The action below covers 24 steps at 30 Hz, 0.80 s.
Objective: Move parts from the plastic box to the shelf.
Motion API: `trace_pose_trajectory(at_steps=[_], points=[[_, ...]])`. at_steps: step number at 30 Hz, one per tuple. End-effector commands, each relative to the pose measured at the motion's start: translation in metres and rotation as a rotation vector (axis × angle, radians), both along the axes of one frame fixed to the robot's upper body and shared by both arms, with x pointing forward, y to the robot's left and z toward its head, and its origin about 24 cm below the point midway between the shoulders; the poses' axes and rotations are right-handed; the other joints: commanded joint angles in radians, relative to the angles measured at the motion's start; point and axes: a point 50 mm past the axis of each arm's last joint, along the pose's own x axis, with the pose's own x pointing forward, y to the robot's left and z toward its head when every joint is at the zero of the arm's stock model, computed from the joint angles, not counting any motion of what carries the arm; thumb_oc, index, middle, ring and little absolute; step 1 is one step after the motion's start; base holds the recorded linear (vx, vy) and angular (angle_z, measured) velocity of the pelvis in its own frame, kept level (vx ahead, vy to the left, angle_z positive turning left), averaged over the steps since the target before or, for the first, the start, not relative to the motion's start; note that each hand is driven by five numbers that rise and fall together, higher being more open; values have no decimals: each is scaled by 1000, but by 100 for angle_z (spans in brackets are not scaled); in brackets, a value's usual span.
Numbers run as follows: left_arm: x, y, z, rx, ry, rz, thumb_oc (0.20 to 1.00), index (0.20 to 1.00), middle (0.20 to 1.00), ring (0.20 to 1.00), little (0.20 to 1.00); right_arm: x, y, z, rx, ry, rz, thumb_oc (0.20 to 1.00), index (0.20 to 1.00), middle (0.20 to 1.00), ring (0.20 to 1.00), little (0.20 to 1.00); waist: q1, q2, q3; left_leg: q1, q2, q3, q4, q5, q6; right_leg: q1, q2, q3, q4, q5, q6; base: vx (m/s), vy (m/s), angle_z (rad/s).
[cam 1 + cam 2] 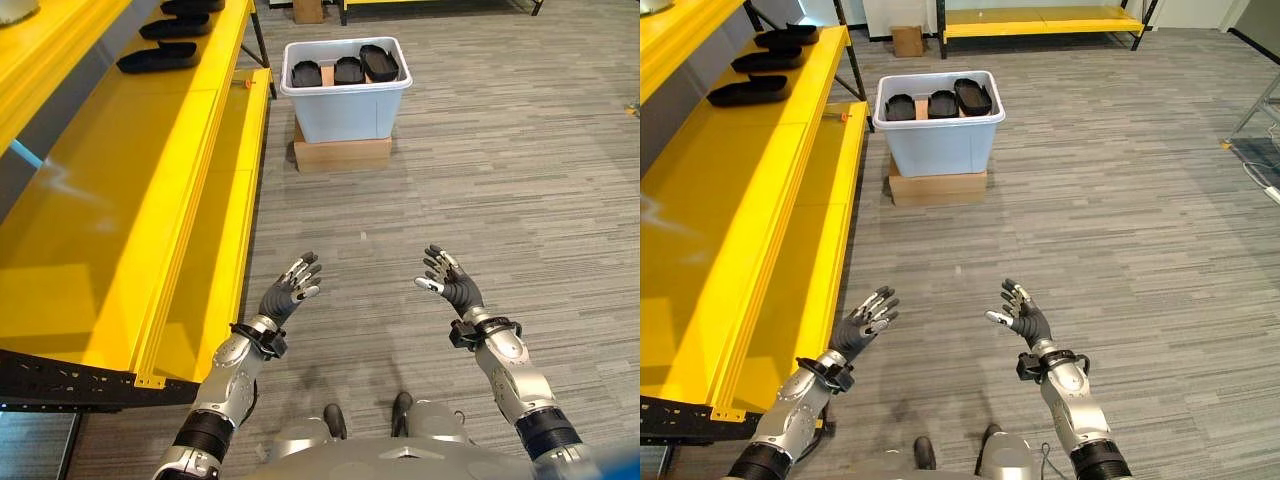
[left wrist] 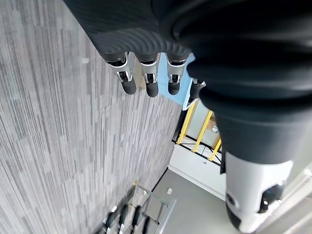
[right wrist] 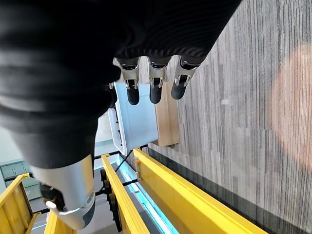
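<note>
A pale blue plastic box (image 1: 345, 105) stands on a flat cardboard box (image 1: 342, 154) on the floor well ahead of me. Inside it lie three black moulded parts (image 1: 344, 70). More black parts (image 1: 160, 58) rest in a row on the far end of the long yellow shelf (image 1: 120, 200) at my left. My left hand (image 1: 290, 290) and right hand (image 1: 450, 279) hover over the carpet in front of me, far short of the box. Both are open with fingers spread and hold nothing.
The yellow shelf has a lower step (image 1: 225, 230) along its floor side and a black frame (image 1: 60, 382) at its near end. A second yellow rack (image 1: 1040, 22) and a small cardboard box (image 1: 907, 40) stand at the far wall. Grey carpet (image 1: 500, 190) lies between me and the box.
</note>
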Motion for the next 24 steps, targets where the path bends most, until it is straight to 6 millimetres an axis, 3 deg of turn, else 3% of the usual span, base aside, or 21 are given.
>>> trace_pose_trajectory(at_steps=[1, 2, 5, 8, 10, 14, 17, 20, 24], points=[[3, 8, 16, 74, -114, 13, 1000, 1000, 1000, 1000, 1000, 13, 8, 22, 3, -136, 25, 1000, 1000, 1000, 1000, 1000, 32, -11, -30, -14, -5, -4, 7, -61, 0, 1, -61, -31, 90, 67, 87, 53, 83, -18], [3, 9, 16, 74, -112, 17, 1000, 1000, 1000, 1000, 1000, 13, 8, 23, 2, -136, 27, 1000, 1000, 1000, 1000, 1000, 31, -11, -28, -12, -5, -4, 6, -63, -2, -2, -58, -34, 81, 69, 86, 124, 16, -27], [2, 12, 18, 66, -110, 31, 1000, 1000, 1000, 1000, 1000, 10, 4, 22, -28, -127, 2, 1000, 1000, 1000, 1000, 1000, 10, -40, -13, 12, -28, -28, 9, -88, -16, -33, -7, -21, -171, 133, 97, 182, -72, 3], [0, 9, 15, 105, -104, 28, 1000, 1000, 1000, 1000, 1000, 9, -1, 19, 11, -104, -26, 1000, 1000, 1000, 1000, 1000, 1, -58, 0, 34, -44, -51, 21, -113, -20, -69, -16, 2, -317, 231, 126, 296, -110, 38], [-6, 9, 11, 206, -113, 31, 1000, 1000, 1000, 1000, 1000, 6, -5, 18, -16, -111, -53, 1000, 1000, 1000, 1000, 1000, -5, -61, 11, 58, -46, -65, 21, -126, -19, -97, -17, 5, -347, 258, 137, 375, -93, 30], [-4, 3, 8, 150, -93, 40, 1000, 1000, 1000, 1000, 1000, 1, -18, 12, -85, -88, -144, 1000, 1000, 1000, 1000, 1000, -38, -68, 0, 56, -59, -117, 60, -158, -8, -80, -4, 94, -370, 259, 128, 332, -75, 52], [-6, 3, 8, 172, -103, 28, 1000, 1000, 1000, 1000, 1000, 1, -23, 11, -132, -91, -162, 1000, 1000, 1000, 1000, 1000, -38, -72, -8, 44, -57, -104, 101, -174, -6, -65, -7, 85, -343, 228, 117, 273, -92, 86], [-8, 4, 11, 174, -140, 20, 1000, 1000, 1000, 1000, 1000, 1, -32, 11, -148, -87, -200, 1000, 1000, 1000, 1000, 1000, -38, -63, -21, 39, -39, -95, 158, -206, -15, -60, -1, 67, -283, 158, 83, 329, -133, 5], [-8, 10, 13, 63, -122, 126, 1000, 1000, 1000, 1000, 1000, 2, -36, 12, -163, -89, -219, 1000, 1000, 1000, 1000, 1000, -43, -53, -39, 64, -8, -64, 209, -246, -35, -62, -2, 36, -221, 103, 53, 340, -141, 16]])
